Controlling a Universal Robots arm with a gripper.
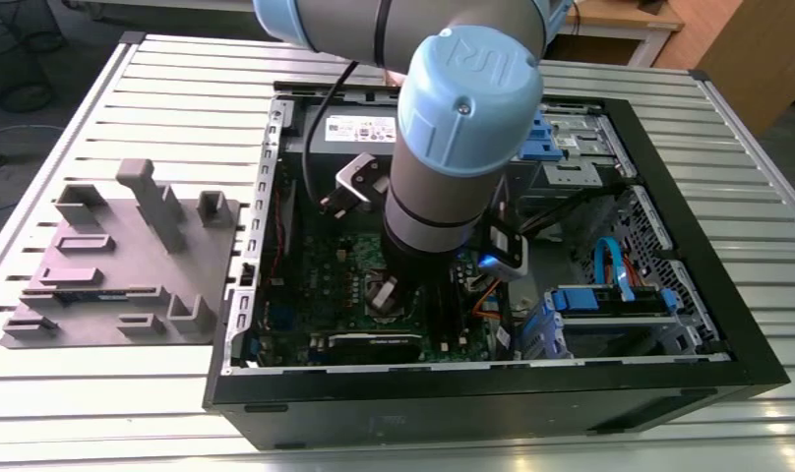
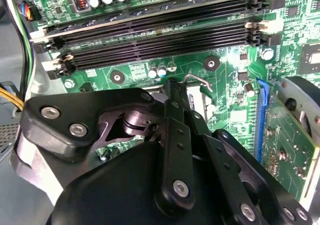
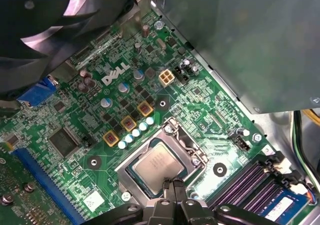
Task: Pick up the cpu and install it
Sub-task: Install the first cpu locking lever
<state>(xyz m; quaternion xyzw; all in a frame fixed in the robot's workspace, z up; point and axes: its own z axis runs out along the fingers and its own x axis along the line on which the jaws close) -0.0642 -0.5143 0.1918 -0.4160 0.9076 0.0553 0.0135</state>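
The cpu, a small silver-grey square chip, lies flat inside the metal socket frame on the green motherboard. My gripper stands over the chip's edge with its two black fingers pressed together and nothing between them. In the second wrist view the gripper points down at the socket, whose wire lever shows just beyond the tips. In the exterior view the arm reaches down into the open computer case and covers the socket area.
Black memory slots run close beside the socket. A grey power supply box and a black fan flank it. An expansion card stands nearby. A grey parts fixture lies outside the case at the exterior view's left.
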